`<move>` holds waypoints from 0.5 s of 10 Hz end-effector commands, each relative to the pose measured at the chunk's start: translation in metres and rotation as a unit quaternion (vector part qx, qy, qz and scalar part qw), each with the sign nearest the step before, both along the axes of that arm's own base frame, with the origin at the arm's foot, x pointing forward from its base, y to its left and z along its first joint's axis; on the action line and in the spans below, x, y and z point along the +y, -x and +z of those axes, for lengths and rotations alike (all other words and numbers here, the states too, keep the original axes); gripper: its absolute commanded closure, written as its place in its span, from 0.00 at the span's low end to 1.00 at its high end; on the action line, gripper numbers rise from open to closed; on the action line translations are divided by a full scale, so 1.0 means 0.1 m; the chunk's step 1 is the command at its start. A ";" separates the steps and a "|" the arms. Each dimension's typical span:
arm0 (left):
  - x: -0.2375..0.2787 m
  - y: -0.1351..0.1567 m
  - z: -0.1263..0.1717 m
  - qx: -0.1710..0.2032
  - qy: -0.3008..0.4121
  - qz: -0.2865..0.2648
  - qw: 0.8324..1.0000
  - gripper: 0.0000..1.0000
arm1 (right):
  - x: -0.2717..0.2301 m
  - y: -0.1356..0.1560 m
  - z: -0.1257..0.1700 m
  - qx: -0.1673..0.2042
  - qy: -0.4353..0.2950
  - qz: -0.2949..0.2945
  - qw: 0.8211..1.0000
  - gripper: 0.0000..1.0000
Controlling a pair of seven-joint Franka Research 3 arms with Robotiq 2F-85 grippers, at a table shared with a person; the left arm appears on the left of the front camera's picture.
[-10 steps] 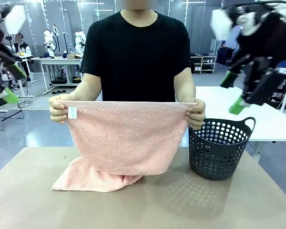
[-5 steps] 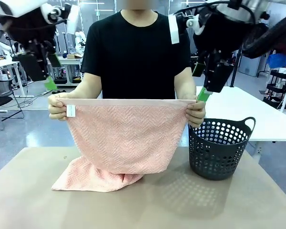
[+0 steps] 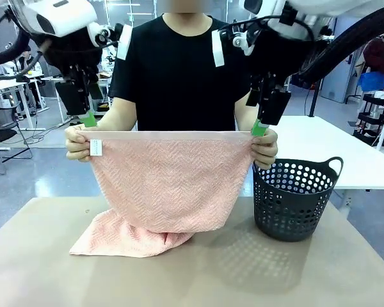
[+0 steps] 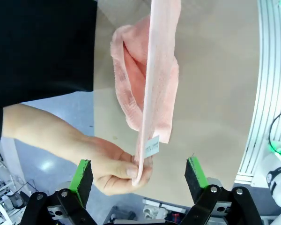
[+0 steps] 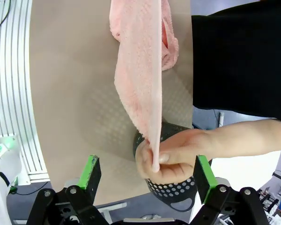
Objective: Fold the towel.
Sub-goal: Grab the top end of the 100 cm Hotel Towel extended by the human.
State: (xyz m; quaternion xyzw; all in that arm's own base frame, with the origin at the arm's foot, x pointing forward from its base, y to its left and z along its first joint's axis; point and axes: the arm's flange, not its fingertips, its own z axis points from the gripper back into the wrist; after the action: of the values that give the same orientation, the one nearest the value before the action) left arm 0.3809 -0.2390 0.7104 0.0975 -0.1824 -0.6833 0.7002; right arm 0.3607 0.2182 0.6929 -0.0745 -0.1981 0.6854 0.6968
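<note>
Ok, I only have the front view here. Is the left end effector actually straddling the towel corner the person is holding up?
Observer: Yes. In the left wrist view the left end effector is open, and the person's hand pinching the towel by its top edge sits between the green pads.
Operator: And the right one?
Observer: Same from its wrist view: the right end effector is open, with the person's other hand and its towel corner between the pads.
</note>
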 end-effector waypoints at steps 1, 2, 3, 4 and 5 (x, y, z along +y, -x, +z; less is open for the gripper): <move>-0.05 -0.11 -0.08 -0.007 0.002 0.006 1.000 0.00 | 0.05 -0.21 -0.09 -0.002 0.013 -0.008 1.000 0.00; -0.03 -0.17 -0.16 -0.003 0.005 0.008 1.000 0.00 | 0.06 -0.30 -0.15 0.004 0.008 -0.004 1.000 0.00; -0.01 -0.20 -0.23 -0.001 0.005 0.012 1.000 0.00 | 0.07 -0.35 -0.22 0.011 0.011 -0.004 1.000 0.00; -0.01 -0.24 -0.30 0.002 0.007 0.013 1.000 0.00 | 0.10 -0.41 -0.31 0.015 0.015 -0.003 1.000 0.00; -0.02 -0.29 -0.39 0.008 0.010 0.012 1.000 0.00 | 0.12 -0.50 -0.41 0.018 0.020 -0.007 1.000 0.00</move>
State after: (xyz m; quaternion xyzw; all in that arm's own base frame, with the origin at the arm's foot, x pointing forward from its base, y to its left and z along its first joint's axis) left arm 0.4075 -0.2417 0.6811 0.0894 -0.1711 -0.6812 0.7061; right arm 0.4026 0.2290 0.6527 -0.0650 -0.1722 0.6875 0.7025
